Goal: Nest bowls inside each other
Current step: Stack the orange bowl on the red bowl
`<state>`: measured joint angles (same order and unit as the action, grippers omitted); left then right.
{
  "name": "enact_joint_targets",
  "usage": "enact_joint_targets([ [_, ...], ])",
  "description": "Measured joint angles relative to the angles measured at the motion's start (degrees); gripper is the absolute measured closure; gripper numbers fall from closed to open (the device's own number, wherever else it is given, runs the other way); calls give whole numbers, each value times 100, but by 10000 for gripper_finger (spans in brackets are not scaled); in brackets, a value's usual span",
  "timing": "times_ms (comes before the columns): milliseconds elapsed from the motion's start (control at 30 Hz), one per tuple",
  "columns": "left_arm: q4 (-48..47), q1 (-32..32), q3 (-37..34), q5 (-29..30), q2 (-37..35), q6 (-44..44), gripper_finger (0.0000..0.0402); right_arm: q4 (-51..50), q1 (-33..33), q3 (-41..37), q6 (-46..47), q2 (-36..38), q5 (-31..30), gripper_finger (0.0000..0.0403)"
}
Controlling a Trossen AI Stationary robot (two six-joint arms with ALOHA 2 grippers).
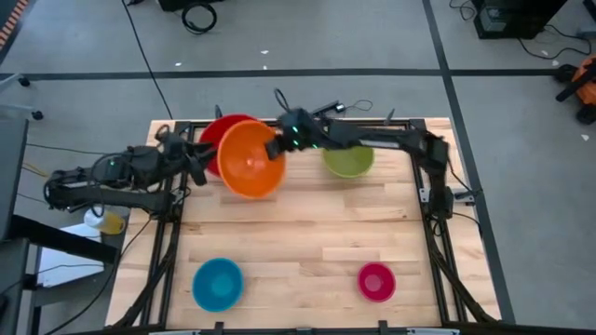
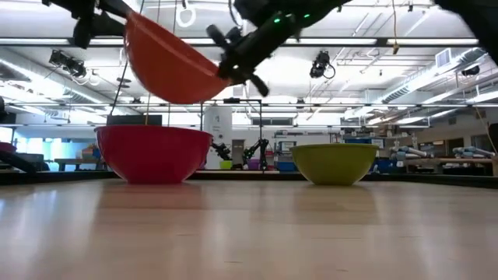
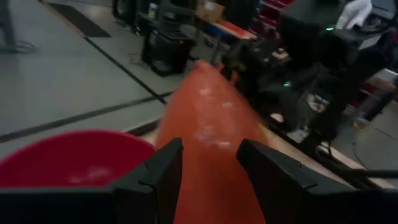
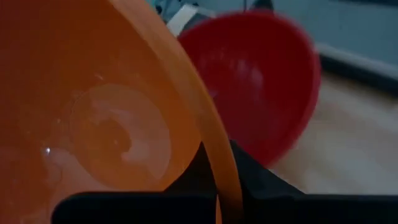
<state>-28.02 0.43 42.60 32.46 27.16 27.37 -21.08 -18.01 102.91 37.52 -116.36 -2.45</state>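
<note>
My right gripper (image 1: pixel 277 144) is shut on the orange bowl (image 1: pixel 251 160), which hangs tilted in the air over the red bowl (image 1: pixel 214 128) at the table's far left. The red bowl (image 2: pixel 153 153) stands on its base. The olive green bowl (image 1: pixel 348 160) sits upright at the far middle. Near the front edge rest the blue bowl (image 1: pixel 217 284) and the pink bowl (image 1: pixel 376 281). My left gripper (image 1: pixel 197 163) is open beside the red bowl's left side, with the orange bowl (image 3: pixel 205 124) showing beyond its fingers. My right gripper holds the orange bowl by its rim (image 4: pixel 217 168), one finger inside the bowl and one outside. The fingers come slanting down from the table's right. The bowl (image 2: pixel 167 66) is lifted clear and tilted, its held side lowest, above the red bowl.
The table's middle is bare wood (image 1: pixel 307 233). The black frame rails (image 1: pixel 438 200) run along the table's left and right sides, with both arm bases partway along those sides.
</note>
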Motion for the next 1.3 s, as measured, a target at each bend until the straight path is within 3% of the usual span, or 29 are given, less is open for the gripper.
enact_joint_targets([
  [267, -1342, 2, 469, 653, -1, 669, 219, -728, -328, 2096, -493, -1491, 70, 384],
  [333, -1770, -44, 633, 480, 23, 1275, 218, -868, -382, 2343, -216, -1792, -583, 384],
  [400, -2590, -32, 731, 515, 24, 1790, 218, -1065, -464, 2511, -188, -2053, -690, 384],
  [533, -3322, 27, 964, 777, -4, 2599, 218, -926, -470, 2625, -195, -2062, -341, 380],
  [833, -3253, 41, 975, 838, 72, 2549, 218, -1007, -480, 2569, -248, -2071, -334, 379],
  [967, -3258, 43, 960, 850, 72, 2540, 218, -1140, -409, 2588, -239, -2037, -62, 371],
  [1100, -3263, 43, 960, 866, 91, 2540, 218, -1174, -350, 2577, -430, -2050, 54, 339],
  [1300, -3264, 43, 958, 836, 98, 2540, 218, -1318, -359, 2579, -199, -2048, 70, 255],
])
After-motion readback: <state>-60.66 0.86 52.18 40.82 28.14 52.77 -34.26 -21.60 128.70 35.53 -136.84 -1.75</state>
